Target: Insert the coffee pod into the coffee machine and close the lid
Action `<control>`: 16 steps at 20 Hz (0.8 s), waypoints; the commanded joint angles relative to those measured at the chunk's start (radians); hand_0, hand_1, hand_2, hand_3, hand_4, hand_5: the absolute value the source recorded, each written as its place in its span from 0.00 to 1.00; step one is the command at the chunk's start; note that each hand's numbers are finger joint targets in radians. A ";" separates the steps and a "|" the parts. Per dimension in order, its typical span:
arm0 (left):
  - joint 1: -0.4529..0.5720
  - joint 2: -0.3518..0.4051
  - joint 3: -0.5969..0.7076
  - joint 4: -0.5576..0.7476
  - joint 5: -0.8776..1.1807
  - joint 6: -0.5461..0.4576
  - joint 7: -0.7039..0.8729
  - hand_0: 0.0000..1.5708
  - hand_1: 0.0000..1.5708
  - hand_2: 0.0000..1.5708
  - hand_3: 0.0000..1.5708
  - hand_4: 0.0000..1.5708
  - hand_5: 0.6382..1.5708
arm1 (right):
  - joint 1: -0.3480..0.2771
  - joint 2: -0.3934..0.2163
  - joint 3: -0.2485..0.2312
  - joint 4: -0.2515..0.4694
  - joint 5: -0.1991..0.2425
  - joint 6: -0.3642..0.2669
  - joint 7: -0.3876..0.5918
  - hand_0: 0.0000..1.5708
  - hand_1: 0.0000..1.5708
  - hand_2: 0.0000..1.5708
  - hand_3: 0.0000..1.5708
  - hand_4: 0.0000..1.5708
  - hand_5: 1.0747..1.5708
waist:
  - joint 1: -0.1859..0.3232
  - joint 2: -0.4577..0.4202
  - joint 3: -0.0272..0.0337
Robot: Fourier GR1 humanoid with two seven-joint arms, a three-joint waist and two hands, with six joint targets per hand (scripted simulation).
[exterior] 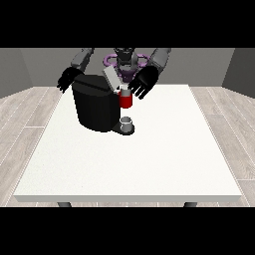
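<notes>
step: pod insertion, judged near done | robot hand at view's right: fingers spread, holding nothing | coffee pod just beside it, at coffee machine head | lid raised | next: press lid down | other robot hand: open, holding nothing

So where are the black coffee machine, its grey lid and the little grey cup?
black coffee machine [94, 107], front view, on its dark body.
grey lid [111, 78], front view, mid-flap, tilted up.
little grey cup [126, 122], front view, on its side wall.
</notes>
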 commanded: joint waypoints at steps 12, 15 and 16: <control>-0.001 0.015 -0.044 0.001 -0.058 -0.055 -0.040 0.00 0.00 0.00 0.00 0.00 1.00 | -0.066 -0.036 -0.033 0.021 -0.001 -0.017 0.051 0.00 0.00 0.00 0.00 0.23 1.00 | 0.024 0.000 -0.0006; 0.012 -0.035 -0.065 -0.024 -0.072 -0.072 0.032 0.00 0.00 0.00 0.00 0.00 1.00 | 0.020 -0.005 -0.030 0.090 -0.007 -0.008 -0.025 0.00 0.00 0.00 0.00 0.22 1.00 | 0.043 -0.071 -0.0002; 0.042 -0.035 -0.070 -0.033 -0.079 -0.045 -0.004 0.00 0.00 0.00 0.00 0.00 1.00 | 0.026 0.008 -0.022 0.082 -0.001 -0.017 -0.042 0.00 0.00 0.00 0.00 0.25 1.00 | 0.056 -0.066 -0.0003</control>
